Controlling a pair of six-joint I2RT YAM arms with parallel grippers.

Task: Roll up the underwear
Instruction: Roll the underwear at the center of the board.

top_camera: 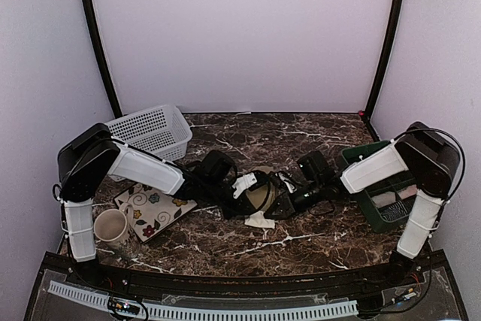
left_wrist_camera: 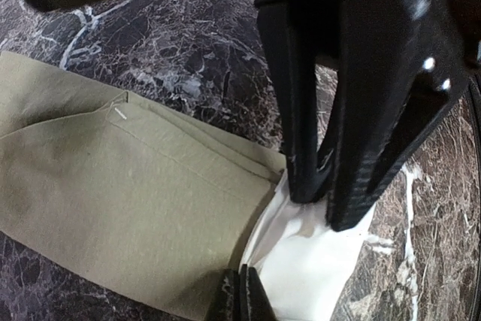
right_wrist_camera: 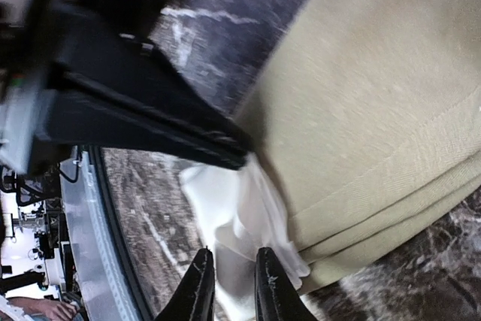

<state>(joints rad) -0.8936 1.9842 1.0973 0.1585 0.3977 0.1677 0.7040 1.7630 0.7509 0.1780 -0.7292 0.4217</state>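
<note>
First, find the olive underwear [top_camera: 261,198] spread flat on the marble table [top_camera: 316,246], nearer than the white basket [top_camera: 150,131] and off to its right, with a white lining [left_wrist_camera: 308,261] spilling from the edge facing away from the basket. Note the left gripper [left_wrist_camera: 240,296] on the basket side of the cloth, clenched tight with its tips at the olive-white seam; cannot tell about any fabric actually caught between them. Note the right gripper [right_wrist_camera: 231,282] on the side away from the basket, pinched down to a narrow slot with a fold of that white lining between the fingers.

Judging by that, treat the step as securing the starting edge of the roll. Seat both pinches on the same edge before any turning, or expect a crooked, cone-shaped roll. Take up the lining together with the olive layer, not the lining alone; otherwise risk pulling the white piece out and leaving the body flat. Lift only slightly, fold the edge over onto the olive body, and hold both wrists level and in step. Apply light tension across the width to stop bunching in the middle. Avoid dragging the whole garment over the marble toward the basket. Mind the closeness of the two grippers: turn gently and avoid a finger clash.
</note>
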